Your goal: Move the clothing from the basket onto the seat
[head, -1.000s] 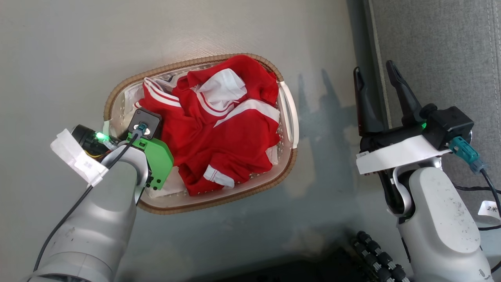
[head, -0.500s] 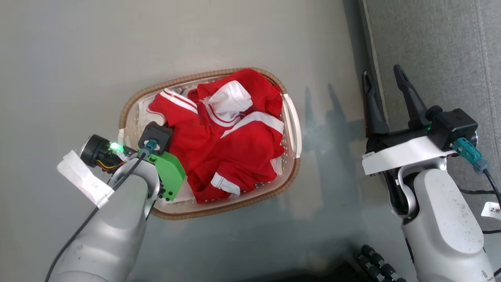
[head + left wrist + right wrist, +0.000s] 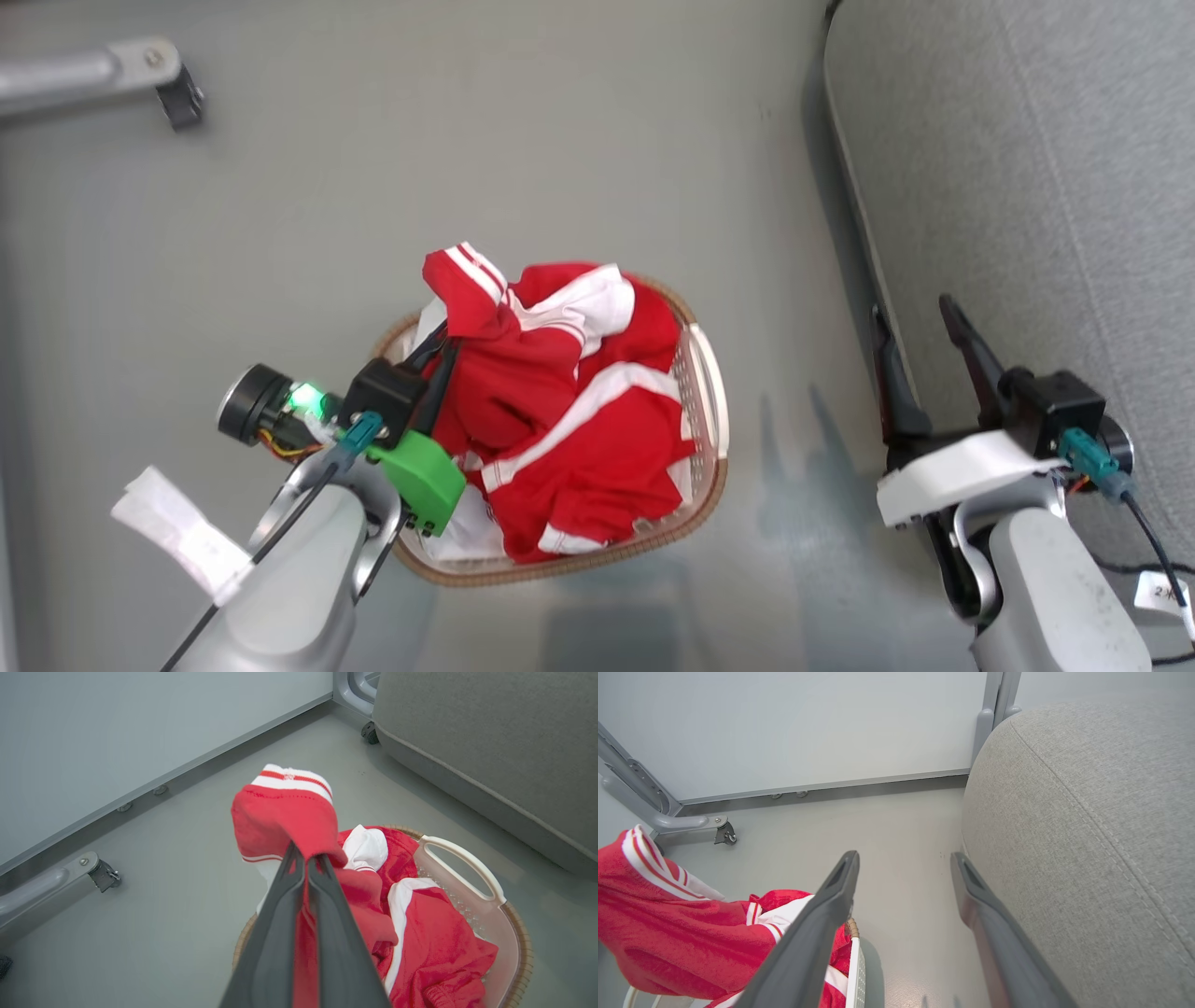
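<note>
Since a second ago, the left pincer [image 3: 307, 856] has closed and lifted a fold of the red garment [image 3: 579, 439] above the basket [image 3: 711, 392]. The head camera has also swung, so the basket now sits lower in that view. The left pincer's two dark fingers are pressed together, with red cloth caught between them and a white-striped cuff draped over their tips. The rest of the garment, red with white bands, is still heaped inside the basket, which stands on the grey floor [image 3: 467, 140]. To the robot's right, the right pincer [image 3: 904, 858] hangs with its fingers spread wide and holds nothing. It is just beside the edge of the seat [image 3: 1027, 187], and its right finger lies close along the grey fabric. The seat carries no clothing. Farther off, a metal leg [image 3: 140, 70] with a castor rests on the floor before a pale wall panel [image 3: 140, 728].
</note>
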### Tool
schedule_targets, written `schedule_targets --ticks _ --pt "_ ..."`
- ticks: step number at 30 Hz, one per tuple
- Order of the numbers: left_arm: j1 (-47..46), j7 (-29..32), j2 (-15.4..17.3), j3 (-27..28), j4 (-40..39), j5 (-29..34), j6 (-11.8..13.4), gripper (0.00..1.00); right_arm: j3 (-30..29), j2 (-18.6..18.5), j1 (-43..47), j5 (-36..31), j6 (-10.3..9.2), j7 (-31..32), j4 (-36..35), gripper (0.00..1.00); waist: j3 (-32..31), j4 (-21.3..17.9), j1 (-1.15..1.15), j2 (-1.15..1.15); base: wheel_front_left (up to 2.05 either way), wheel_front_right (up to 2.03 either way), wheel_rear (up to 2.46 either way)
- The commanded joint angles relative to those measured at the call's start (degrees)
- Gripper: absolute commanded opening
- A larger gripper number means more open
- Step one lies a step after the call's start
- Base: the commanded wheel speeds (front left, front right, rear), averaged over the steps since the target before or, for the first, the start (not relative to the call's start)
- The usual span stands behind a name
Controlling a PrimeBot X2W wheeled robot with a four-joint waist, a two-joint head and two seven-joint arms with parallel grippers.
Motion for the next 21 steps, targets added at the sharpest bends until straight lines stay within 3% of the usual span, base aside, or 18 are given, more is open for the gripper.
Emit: schedule_targets --ticks 1,12,21 --pt "1.6 -0.2 1.2 -0.2 -1.3 -1.0 -0.1 0.0 -0.1 -0.3 1.7 -0.3 -0.02 -0.3 0.4 1.0 -10.5 1.4 0.0 0.0 0.0 0.0 0.0" --pt "-1.7 3.1 6.2 -5.8 -12.5 -8.0 -0.1 0.0 1.4 -0.2 8.9 -0.3 -0.02 -0.3 2.1 1.0 -23.2 1.6 0.0 0.0 0.0 0.0 0.0" --pt "-8.5 11.2 9.2 -8.4 -21.3 -14.0 -0.1 0.0 2.2 -0.3 8.8 -2.2 -0.02 -0.3 2.3 1.0 -26.3 1.5 0.0 0.0 0.0 0.0 0.0"
